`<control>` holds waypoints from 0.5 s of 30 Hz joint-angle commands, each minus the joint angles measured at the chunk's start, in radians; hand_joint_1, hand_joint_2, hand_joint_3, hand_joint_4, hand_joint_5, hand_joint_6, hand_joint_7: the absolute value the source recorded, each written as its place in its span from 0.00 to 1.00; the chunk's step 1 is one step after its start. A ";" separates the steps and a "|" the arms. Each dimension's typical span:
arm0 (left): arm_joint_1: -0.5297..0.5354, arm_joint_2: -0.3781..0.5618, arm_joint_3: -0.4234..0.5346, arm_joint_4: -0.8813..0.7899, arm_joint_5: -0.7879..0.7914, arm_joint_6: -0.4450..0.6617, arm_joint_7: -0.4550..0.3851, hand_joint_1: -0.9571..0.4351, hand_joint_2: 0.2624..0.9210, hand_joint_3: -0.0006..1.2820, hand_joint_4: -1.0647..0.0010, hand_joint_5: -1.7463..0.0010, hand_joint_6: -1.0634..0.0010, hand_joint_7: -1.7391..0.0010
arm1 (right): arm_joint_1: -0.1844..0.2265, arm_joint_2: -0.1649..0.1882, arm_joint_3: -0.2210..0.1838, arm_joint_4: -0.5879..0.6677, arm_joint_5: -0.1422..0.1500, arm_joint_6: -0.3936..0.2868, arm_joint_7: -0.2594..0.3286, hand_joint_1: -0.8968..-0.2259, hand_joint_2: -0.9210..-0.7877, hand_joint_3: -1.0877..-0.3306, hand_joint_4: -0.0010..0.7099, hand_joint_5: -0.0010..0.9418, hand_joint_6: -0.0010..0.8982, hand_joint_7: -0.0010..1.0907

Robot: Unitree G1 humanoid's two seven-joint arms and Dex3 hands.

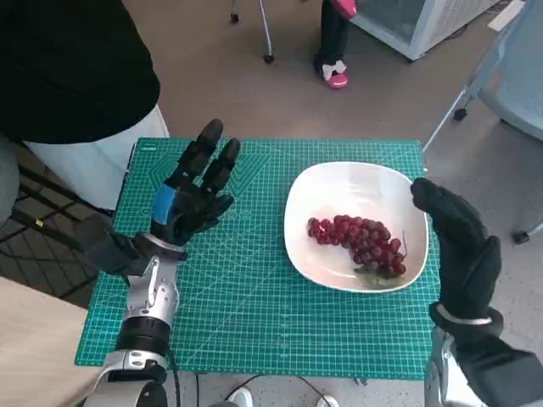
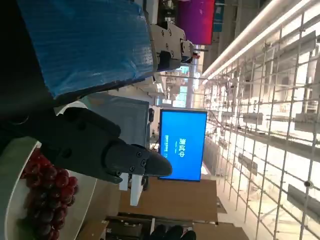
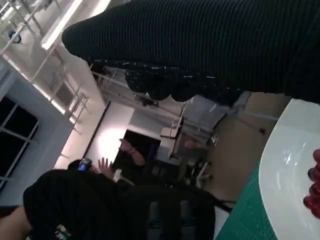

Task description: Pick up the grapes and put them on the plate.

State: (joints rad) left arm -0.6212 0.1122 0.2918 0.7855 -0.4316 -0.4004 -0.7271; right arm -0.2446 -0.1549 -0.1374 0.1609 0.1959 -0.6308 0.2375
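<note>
Both hands empty, grapes already on plate. Head view: grapes (image 1: 361,243) lie inside the white plate (image 1: 339,178), toward its near-right side, stem end by the near rim. Left hand (image 1: 193,195) is raised over the green mat (image 1: 246,314), fingers extended and apart, holding nothing, well apart from the plate. Right hand (image 1: 454,246) is raised high, to the right of the plate, gloved fingers loosely extended, nothing in it, grapes not touched. Person in black top sits at upper left.

Left wrist view: blue-taped left hand (image 2: 85,100) fills the left part of the frame, fingers (image 2: 115,155) straight and released; grapes (image 2: 47,195) and plate (image 2: 10,190) show beyond them, apart from the fingers.

Right wrist view: glove of right hand (image 3: 200,45) as a dark band; finger pose cannot be told here. Plate rim (image 3: 285,165) and a few grapes (image 3: 314,192) at the edge.

Task looks done. Risk: right hand coming down on the rim could knock the plate, slide it off the mat edge or roll the bunch out.
</note>
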 commanded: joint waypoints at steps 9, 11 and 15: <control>0.046 0.002 -0.010 -0.065 0.012 0.017 0.036 0.39 1.00 0.12 0.84 0.99 0.76 0.98 | -0.017 -0.012 -0.002 0.028 0.024 0.031 0.047 0.43 0.00 0.31 0.57 0.00 0.19 0.22; 0.052 0.003 -0.015 -0.071 0.018 0.013 0.040 0.39 1.00 0.12 0.84 0.99 0.76 0.98 | -0.019 -0.012 -0.003 0.030 0.023 0.030 0.050 0.43 0.00 0.30 0.57 0.00 0.19 0.22; 0.061 0.005 -0.021 -0.079 0.025 0.009 0.044 0.39 1.00 0.12 0.84 0.99 0.76 0.98 | -0.023 -0.012 -0.004 0.036 0.023 0.026 0.057 0.43 0.00 0.30 0.57 0.00 0.19 0.21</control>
State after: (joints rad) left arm -0.5800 0.1125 0.2817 0.7243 -0.4220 -0.3858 -0.6886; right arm -0.2688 -0.1578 -0.1393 0.1781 0.2042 -0.6157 0.2820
